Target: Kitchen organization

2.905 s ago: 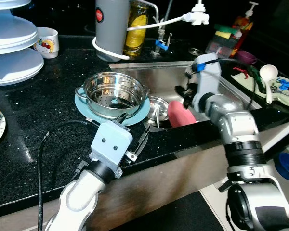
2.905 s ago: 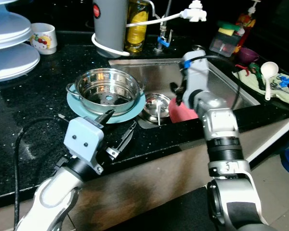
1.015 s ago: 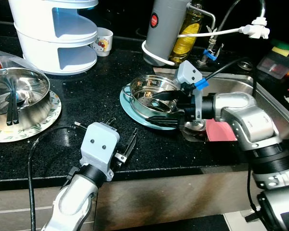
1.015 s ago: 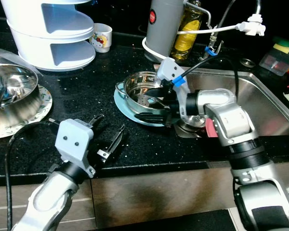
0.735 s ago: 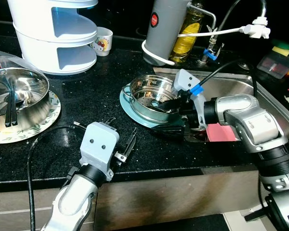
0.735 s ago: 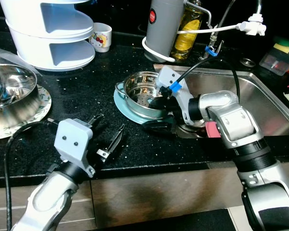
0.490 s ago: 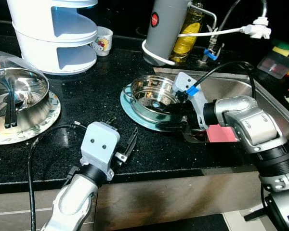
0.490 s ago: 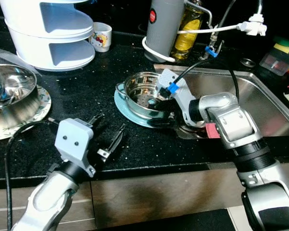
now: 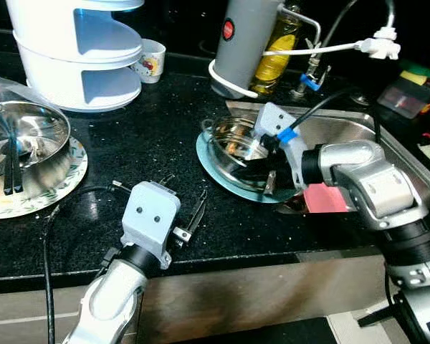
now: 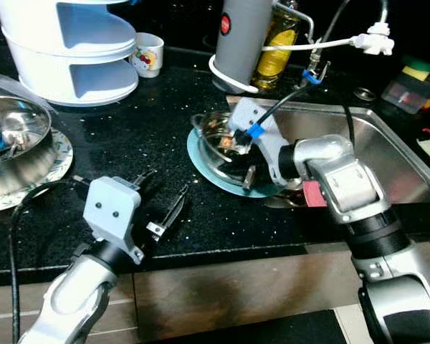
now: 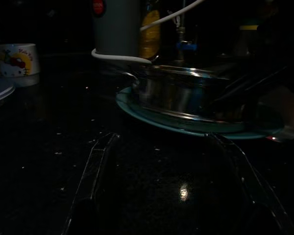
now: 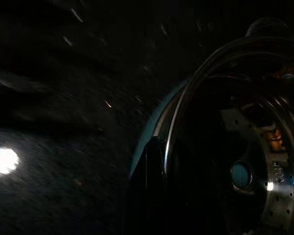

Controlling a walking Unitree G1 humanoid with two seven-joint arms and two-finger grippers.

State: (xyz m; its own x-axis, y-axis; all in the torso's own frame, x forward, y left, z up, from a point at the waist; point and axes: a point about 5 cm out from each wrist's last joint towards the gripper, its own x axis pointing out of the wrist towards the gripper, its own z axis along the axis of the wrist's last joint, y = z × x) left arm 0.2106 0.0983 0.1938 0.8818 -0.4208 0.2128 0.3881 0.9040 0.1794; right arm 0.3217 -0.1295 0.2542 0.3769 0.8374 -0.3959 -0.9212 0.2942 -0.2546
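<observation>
The steel colander pot (image 9: 238, 141) sits tilted on a teal plate (image 9: 222, 166) at the edge of the sink (image 9: 358, 129), on the black bench (image 9: 129, 150). The right hand (image 9: 266, 170) appears clamped on the pot's near rim, one finger (image 12: 149, 186) outside the wall, though the dim wrist view leaves this unsure. The left hand (image 9: 183, 215) hovers low over the bench just short of the plate, fingers spread wide and holding nothing.
</observation>
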